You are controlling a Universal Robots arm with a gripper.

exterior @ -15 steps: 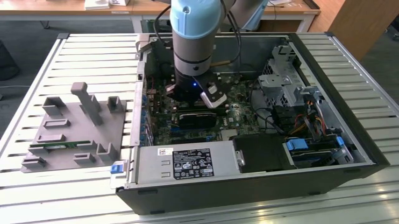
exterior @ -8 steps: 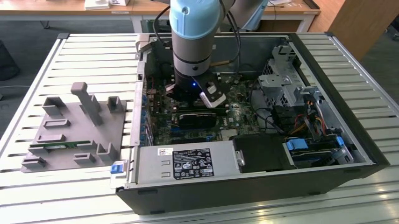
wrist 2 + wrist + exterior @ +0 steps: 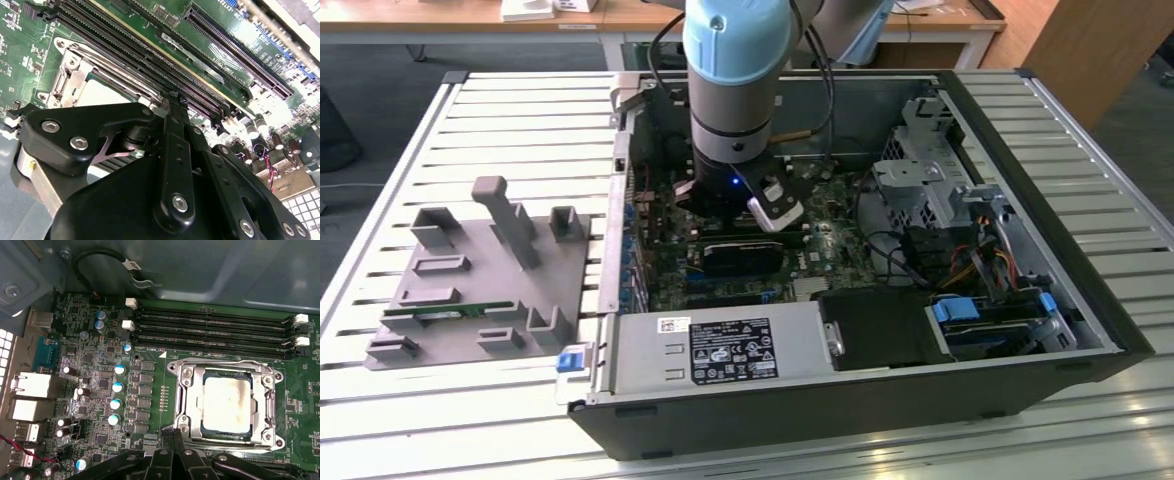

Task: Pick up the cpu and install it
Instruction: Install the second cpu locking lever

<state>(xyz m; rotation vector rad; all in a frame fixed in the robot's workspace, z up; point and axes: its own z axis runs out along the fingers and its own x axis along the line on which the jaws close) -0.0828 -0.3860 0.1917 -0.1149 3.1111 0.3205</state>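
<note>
The cpu [image 3: 226,405] is a pale silver square lying flat in the motherboard socket, with the metal retention frame [image 3: 182,390] around its edges. In the second wrist view the cpu [image 3: 102,95] shows just beyond the black finger linkage. My gripper [image 3: 173,432] hangs close over the board beside the socket's edge, its black fingertips [image 3: 168,436] pressed together with nothing between them. In the second wrist view the gripper [image 3: 172,97] points at the memory slots next to the socket. In the exterior view the arm reaches down into the open computer case [image 3: 1067,300].
Empty black memory slots [image 3: 210,332] run alongside the socket. Capacitors [image 3: 118,386] and rear ports [image 3: 30,385] stand on the other side of the board. Outside the case, a grey fixture tray [image 3: 480,280] holds a green memory stick [image 3: 447,312]. The power supply [image 3: 720,350] and drive bays [image 3: 987,320] fill the case's near side.
</note>
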